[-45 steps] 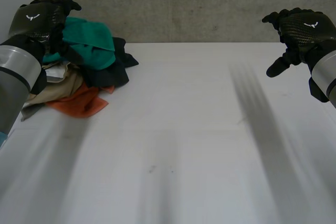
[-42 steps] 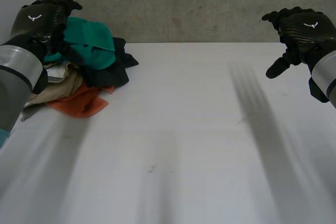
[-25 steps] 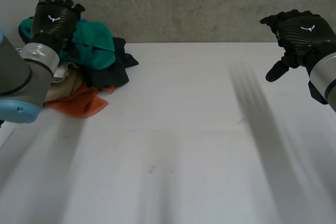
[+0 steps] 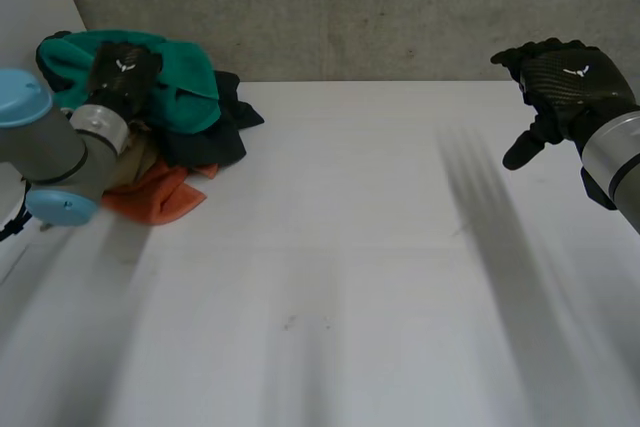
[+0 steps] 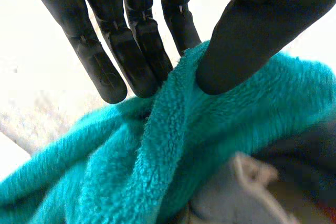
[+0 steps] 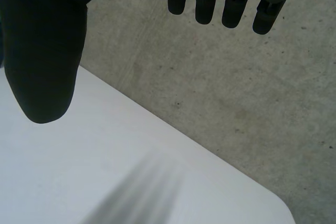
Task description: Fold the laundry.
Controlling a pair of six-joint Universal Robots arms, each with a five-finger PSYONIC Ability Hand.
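A teal cloth atop the laundry pile at the white table's far left, against the grey concrete wall, is pinched by the left hand, while the right hand is held open at the far right.

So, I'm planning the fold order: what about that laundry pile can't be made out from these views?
- How many garments: in the head view the teal fleece and left arm cover much of the pile.
- Fingers of the left hand: head view, hidden behind its own back; its wrist view shows them pinching the fleece.
- Grey cloth under the fleece: left wrist view, mostly covered and cut off by the edge; garment type unclear.
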